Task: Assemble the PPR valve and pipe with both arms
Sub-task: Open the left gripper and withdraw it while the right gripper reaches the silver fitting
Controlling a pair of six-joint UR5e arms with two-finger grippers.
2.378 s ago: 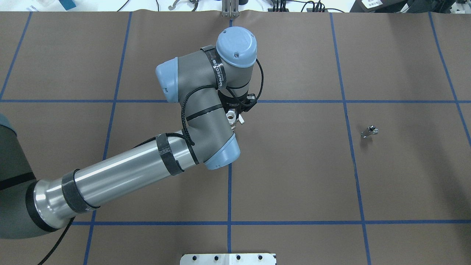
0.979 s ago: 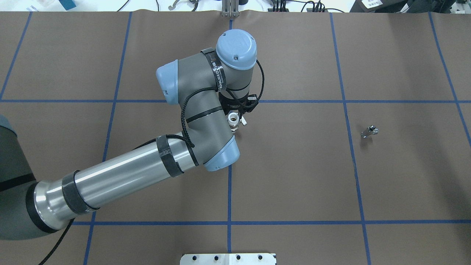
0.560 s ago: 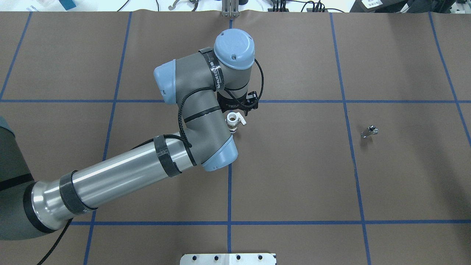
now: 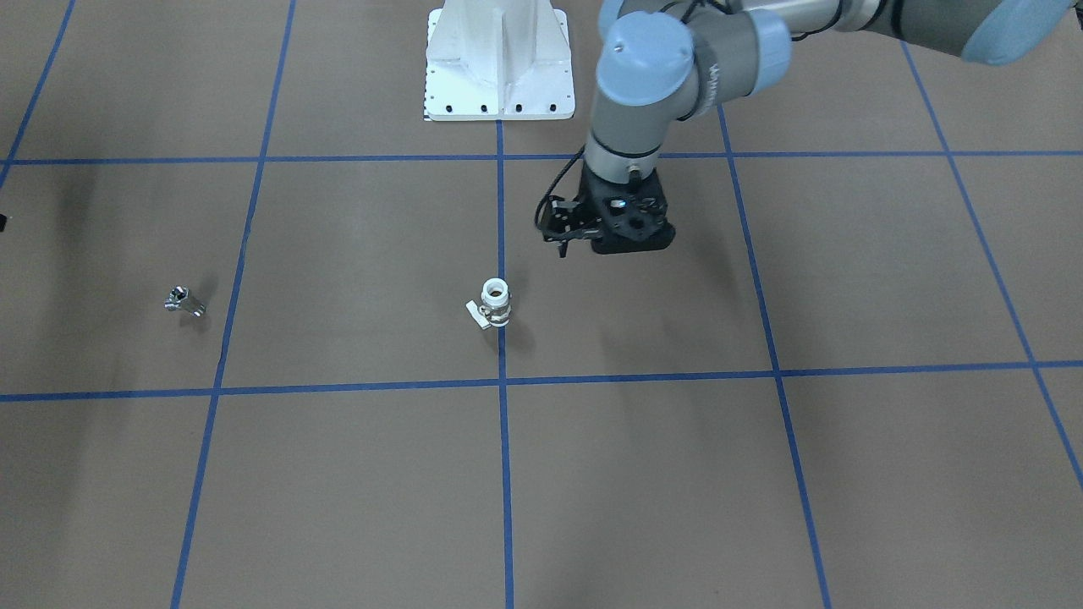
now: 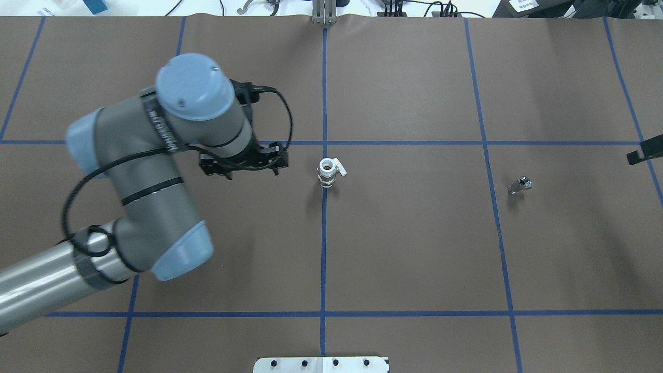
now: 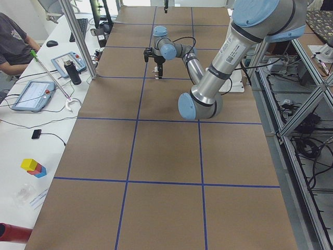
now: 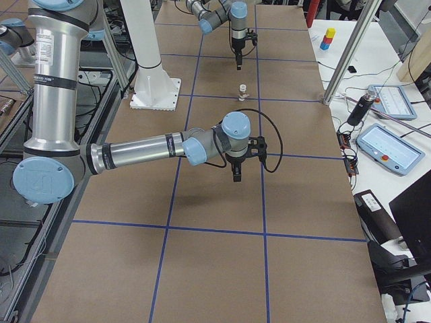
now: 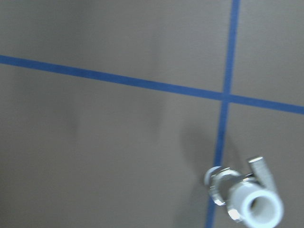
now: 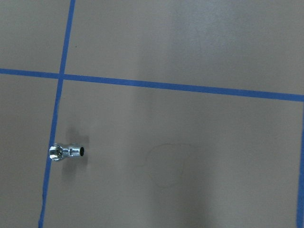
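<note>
The PPR valve (image 5: 327,172) stands upright on the brown mat, on the central blue line, white open end up and tab to the side; it also fills the lower right of the left wrist view (image 8: 247,199). My left gripper (image 5: 243,166) hangs well to the valve's left, open and empty (image 4: 630,245). The silver pipe (image 5: 520,185) stands alone on the mat at the right (image 4: 184,300), and shows in the right wrist view (image 9: 67,152). Only a black tip of my right gripper (image 5: 645,151) enters at the right edge; whether it is open or shut I cannot tell.
The white bolted pedestal (image 4: 499,59) stands at the robot's side of the table. A seated person (image 6: 13,39) and a bench with tablets (image 6: 34,94) run along the far side. Blue tape lines grid the mat.
My left arm has swung away to the left, leaving the valve standing alone on the mat. A tip of my right gripper has come into view at the right edge. The pipe has not moved.
</note>
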